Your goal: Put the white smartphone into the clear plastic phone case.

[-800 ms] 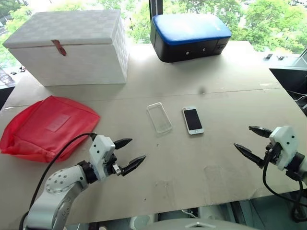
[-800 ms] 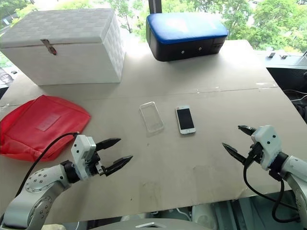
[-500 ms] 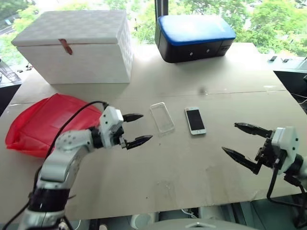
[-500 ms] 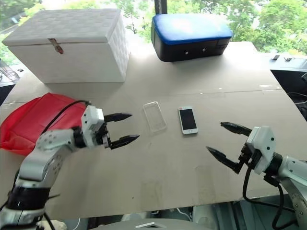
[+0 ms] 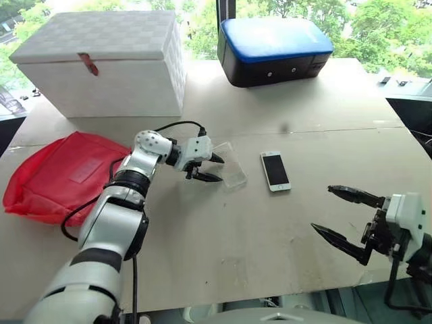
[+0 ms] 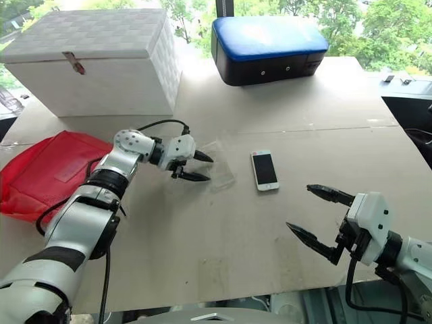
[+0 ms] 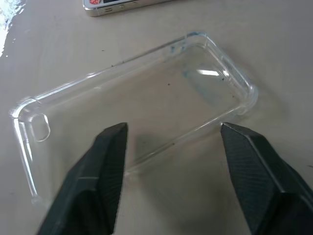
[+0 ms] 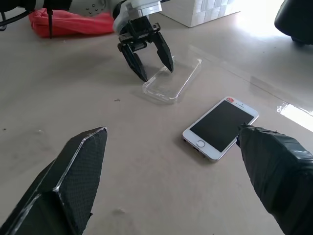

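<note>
My left gripper (image 5: 212, 168) has swung in to the case's (image 5: 233, 171) long edge, jaws apart; right gripper (image 5: 343, 214) gapes over bare table (image 5: 256, 236), phone (image 5: 275, 170) beside.

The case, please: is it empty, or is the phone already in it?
Empty. The case shows bare table through its shell, and the phone lies apart beside it, screen up.

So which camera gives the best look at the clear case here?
The left wrist view: the clear plastic phone case lies close up, rim and camera cutout plain. In both eye views it is a faint outline; the right wrist view shows it farther off, at the left gripper.
</note>
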Available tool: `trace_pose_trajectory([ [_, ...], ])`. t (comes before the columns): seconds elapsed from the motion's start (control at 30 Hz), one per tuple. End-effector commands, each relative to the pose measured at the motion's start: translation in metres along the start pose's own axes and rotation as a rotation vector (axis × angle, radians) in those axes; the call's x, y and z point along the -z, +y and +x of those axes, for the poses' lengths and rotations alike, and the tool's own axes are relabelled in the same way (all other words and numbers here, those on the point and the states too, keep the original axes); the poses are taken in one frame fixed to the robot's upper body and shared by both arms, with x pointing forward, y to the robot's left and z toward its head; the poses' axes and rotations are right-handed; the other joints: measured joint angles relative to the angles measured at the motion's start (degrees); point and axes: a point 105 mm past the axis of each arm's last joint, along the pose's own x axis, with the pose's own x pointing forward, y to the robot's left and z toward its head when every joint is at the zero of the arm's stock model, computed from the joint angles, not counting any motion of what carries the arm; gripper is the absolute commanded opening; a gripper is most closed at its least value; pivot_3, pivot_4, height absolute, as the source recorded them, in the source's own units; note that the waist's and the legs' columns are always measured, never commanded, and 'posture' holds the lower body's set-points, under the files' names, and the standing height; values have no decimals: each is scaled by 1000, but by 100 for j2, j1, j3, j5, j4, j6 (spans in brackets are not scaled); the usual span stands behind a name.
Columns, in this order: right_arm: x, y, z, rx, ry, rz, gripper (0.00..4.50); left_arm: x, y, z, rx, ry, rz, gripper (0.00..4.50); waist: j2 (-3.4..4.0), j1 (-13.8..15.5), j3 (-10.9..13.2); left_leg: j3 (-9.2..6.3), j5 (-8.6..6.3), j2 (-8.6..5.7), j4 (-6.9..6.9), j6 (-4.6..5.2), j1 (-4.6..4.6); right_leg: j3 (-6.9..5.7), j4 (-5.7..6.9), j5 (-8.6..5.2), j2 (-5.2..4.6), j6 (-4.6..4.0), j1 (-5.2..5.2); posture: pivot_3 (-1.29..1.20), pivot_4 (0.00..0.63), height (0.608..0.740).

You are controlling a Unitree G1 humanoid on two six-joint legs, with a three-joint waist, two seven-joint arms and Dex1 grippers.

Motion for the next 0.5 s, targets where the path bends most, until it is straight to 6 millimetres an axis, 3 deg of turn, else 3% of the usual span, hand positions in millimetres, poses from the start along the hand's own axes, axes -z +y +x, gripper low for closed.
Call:
trace_pose_trajectory([
  [0.03, -9, 5, -2, 28, -21, -42, 4500, 7, -8, 2, 81, 49, 16, 1351, -3, -9, -3, -1, -6, 2, 1, 10, 1, 0, 2, 0, -1, 0, 0, 0, 150, 734],
  [0.13, -6, 6, -2, 44, -17, -37, 4500, 4, -7, 2, 96, 29, -26, 117, -4, -14, -3, -1, -8, 7, 6, 13, 5, 4, 11, 0, -2, 1, 0, 0, 150, 734],
  [0.33, 1, 5, 1, 63, -4, -32, 4500, -2, -20, -2, 148, -12, -167, 46, -3, -54, -4, -4, -10, 12, 18, 17, 8, 8, 37, -2, -4, 0, -5, 0, 150, 734],
  [0.5, 12, -9, 11, 114, 13, 21, 4500, -31, -59, 2, 186, -56, -276, 46, -1, -165, -4, -4, 3, 13, 20, -5, 10, 27, 43, -1, -6, -3, -8, 0, 150, 734],
])
